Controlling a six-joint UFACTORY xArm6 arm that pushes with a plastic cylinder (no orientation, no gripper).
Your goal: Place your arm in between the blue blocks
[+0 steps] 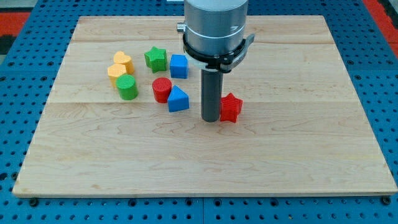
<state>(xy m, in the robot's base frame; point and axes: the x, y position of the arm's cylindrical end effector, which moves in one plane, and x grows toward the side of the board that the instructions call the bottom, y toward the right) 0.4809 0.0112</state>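
Blue cube [179, 66] and blue pointed block [178, 99] sit just left of my tip [211, 119], small gap between them. No jaws here, only rod. Red star [231, 107] touching tip's right side. Red round block [161, 89] beside gap's far side. Best slide left and up slowly, into gap, no bumping either blue.

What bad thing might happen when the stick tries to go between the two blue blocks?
1. My tip sits right beside the red star, at its left; a careless start may nudge it.
2. The gap between the blue cube and the blue triangular block is narrow, so I might knock either one.
3. The red cylinder sits just left of that gap; overshooting would likely bump it.
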